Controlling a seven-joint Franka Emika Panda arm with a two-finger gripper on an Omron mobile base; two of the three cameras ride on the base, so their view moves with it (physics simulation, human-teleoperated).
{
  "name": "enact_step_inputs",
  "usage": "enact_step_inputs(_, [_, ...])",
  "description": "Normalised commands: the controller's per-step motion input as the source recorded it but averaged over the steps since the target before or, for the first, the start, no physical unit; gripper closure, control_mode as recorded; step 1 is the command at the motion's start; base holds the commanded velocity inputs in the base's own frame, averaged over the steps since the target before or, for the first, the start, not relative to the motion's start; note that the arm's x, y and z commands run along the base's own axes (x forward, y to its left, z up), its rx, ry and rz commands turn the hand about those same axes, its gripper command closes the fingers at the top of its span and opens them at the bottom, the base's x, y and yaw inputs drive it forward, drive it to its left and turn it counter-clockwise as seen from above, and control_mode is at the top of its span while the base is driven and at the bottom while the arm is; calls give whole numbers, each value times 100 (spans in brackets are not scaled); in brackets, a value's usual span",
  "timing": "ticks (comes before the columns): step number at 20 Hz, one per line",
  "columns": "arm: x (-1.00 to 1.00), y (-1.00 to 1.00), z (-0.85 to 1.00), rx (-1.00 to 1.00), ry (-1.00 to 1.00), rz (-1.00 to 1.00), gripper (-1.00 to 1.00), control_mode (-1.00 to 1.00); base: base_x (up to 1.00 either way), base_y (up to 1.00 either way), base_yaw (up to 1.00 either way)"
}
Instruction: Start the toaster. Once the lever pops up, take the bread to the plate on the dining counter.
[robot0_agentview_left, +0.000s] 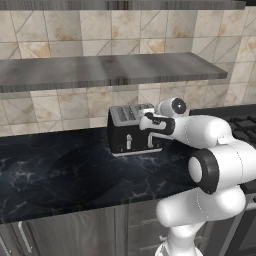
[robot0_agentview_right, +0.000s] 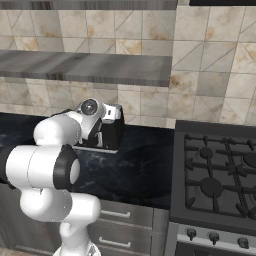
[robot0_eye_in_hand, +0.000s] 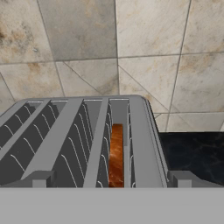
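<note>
Jaws stand wide open and hold nothing, poised just above the toaster (robot0_eye_in_hand: 83, 140) on the counter (robot0_agentview_left: 60, 170); your bread (robot0_eye_in_hand: 116, 153) sits sunk in the rightmost slot, its edge running away from you, straight ahead and below.

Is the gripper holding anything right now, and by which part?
Nothing is held. The gripper is open above the toaster; the bread sits in a slot, untouched.

Beige diagonal-tiled wall (robot0_agentview_left: 60, 30); grey shelf (robot0_agentview_left: 100, 70); black marble worktop (robot0_agentview_left: 60, 170); gas stove (robot0_agentview_right: 220, 175); drawers (robot0_agentview_right: 120, 220), possibly grey.
</note>
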Motion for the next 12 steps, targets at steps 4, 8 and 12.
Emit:
enact_step_inputs(4, [0,0,0,0,0,0,-100,-100,0,0,0])
enact_step_inputs(8, [0,0,0,0,0,0,-100,-100,0,0,0])
enact_step_inputs(12, [0,0,0,0,0,0,-100,-100,0,0,0])
